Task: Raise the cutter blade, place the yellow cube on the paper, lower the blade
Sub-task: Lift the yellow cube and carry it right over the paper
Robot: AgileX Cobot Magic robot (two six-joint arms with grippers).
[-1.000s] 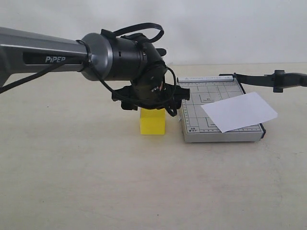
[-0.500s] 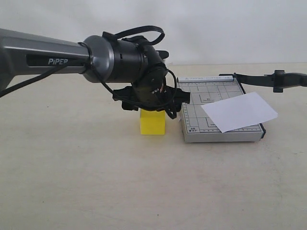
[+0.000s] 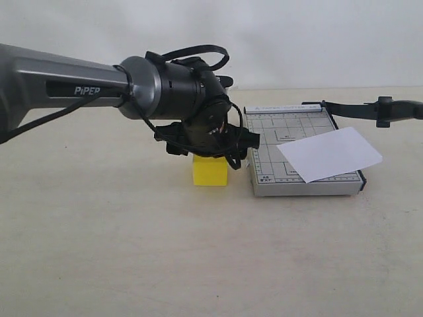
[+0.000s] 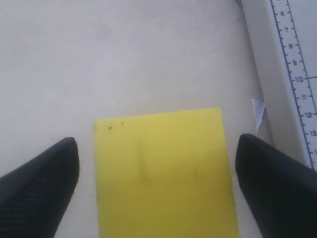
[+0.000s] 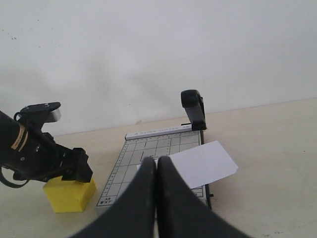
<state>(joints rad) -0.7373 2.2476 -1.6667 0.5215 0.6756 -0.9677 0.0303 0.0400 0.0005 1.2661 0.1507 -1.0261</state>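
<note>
Yellow cube [image 3: 210, 171], just one, stands midway between the surface's [image 3: 99, 251] left and right edges, beside the grey base [image 3: 277, 125]. Your left gripper [image 4: 156, 144] straddles it, spread wide, not touching. Right gripper [image 5: 156, 161]: closed, empty. One paper [image 3: 329, 153] lies on the base; one cutter blade [image 3: 350, 109] is raised.

Beige table [image 3: 99, 251], yellow cube [image 3: 210, 173], grey gridded base [image 3: 264, 148]

Soft, even, bright light fills every view, leaving only a faint shadow under the yellow cube [image 3: 210, 173]; the left wrist close-up is blurred, the exterior view mildly grainy.
</note>
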